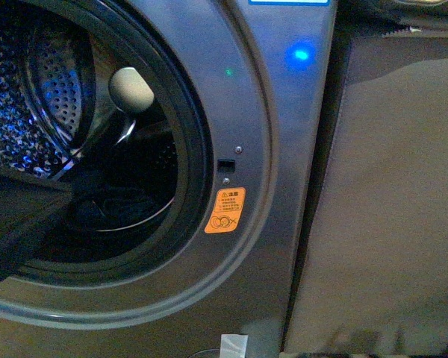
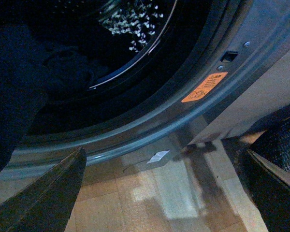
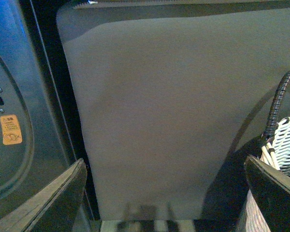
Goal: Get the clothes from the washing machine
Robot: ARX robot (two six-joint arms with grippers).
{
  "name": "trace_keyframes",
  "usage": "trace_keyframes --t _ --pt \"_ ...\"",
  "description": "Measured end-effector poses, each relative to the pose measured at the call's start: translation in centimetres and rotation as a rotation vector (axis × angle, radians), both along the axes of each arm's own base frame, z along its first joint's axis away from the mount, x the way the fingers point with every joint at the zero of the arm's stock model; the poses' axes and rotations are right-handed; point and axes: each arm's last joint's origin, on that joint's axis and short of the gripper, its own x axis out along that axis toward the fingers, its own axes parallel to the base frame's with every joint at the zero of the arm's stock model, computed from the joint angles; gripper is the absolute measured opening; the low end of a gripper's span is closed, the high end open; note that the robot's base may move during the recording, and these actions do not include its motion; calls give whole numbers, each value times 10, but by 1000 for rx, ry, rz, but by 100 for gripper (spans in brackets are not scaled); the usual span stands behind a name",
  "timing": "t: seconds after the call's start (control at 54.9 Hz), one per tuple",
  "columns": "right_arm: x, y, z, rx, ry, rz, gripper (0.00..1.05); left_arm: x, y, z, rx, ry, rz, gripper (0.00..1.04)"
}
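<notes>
1. Locate the clothes. They are a dark folded mass low inside the washing machine, at the lower left of the front view, behind the black door rim. Dim light hides the detail.
2. Step in hand, as judged: bring the left gripper into the porthole to take the garment. Nothing is gripped yet.
3. Left jaws: spread wide and empty. In the left wrist view they frame the lower porthole rim, the white tag and the wooden floor. The arm sits low, outside the opening, angled up toward the drum.
4. To do the step well:
   - Lift the jaws over the rim before advancing.
   - Aim at a raised fold, not at flat cloth.
   - Close only when fabric lies between both jaws.
   - Keep clear of the perforated steel.
5. Right gripper: jaws apart, holding nothing. It faces the tan cabinet at the centre of its view. The wicker basket is at the right edge.
</notes>
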Motion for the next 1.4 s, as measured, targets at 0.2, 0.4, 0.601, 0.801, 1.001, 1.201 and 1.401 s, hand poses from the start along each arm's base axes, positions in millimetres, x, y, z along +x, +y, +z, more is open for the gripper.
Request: trace_keyframes --t 0.2,0.4,0.601,0.801,1.001,1.201,1.401 --pt "0 0 0 0 0 0 97 70 -23 -12 56 62 -26 98" --pt "0 0 0 0 0 0 97 128 -37 -35 137 87 1 98" --pt "0 0 0 0 0 0 97 171 -37 -55 186 112 72 98" --pt "0 0 0 0 0 0 97 203 -25 -59 173 122 142 98" --pt "0 0 0 0 0 0 97 230 -24 -69 208 150 168 98" --pt "0 0 0 0 0 0 97 252 -26 -92 252 249 195 98" --pt "0 0 0 0 0 0 97 272 -20 -97 301 299 266 98"
